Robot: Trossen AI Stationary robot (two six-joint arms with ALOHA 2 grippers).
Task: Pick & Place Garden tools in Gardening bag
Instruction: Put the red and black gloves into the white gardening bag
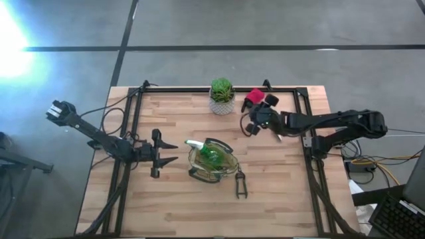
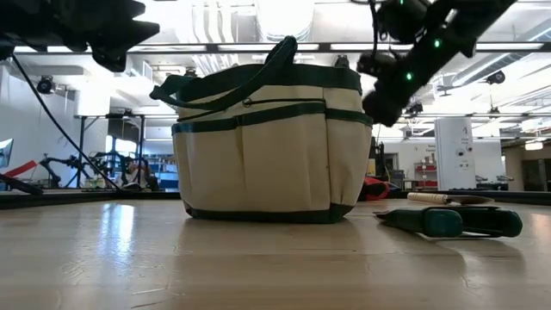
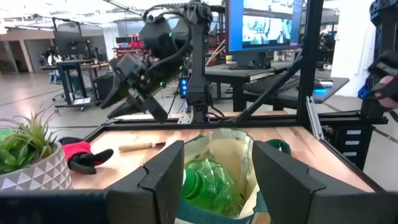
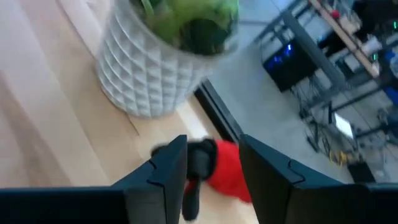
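The cream-and-olive gardening bag (image 1: 211, 161) stands upright on the table's middle, with a green spray bottle (image 1: 212, 157) inside its mouth; both also show in the left wrist view, the bag (image 3: 233, 152) and the bottle (image 3: 205, 180). My left gripper (image 1: 170, 152) is open and empty just left of the bag, pointing at it. My right gripper (image 1: 252, 116) is open and raised over the red-and-black glove, which lies on the table by the plant pot. A dark pruner (image 1: 240, 184) lies right of the bag toward the near edge. A wooden-handled tool (image 3: 140, 147) lies under the right arm.
The green plant in its white pot (image 1: 222, 97) stands at the far edge, close to the left of the glove. A black frame rail (image 1: 219, 88) runs around the table. Bare wood lies near the front edge (image 1: 199, 212).
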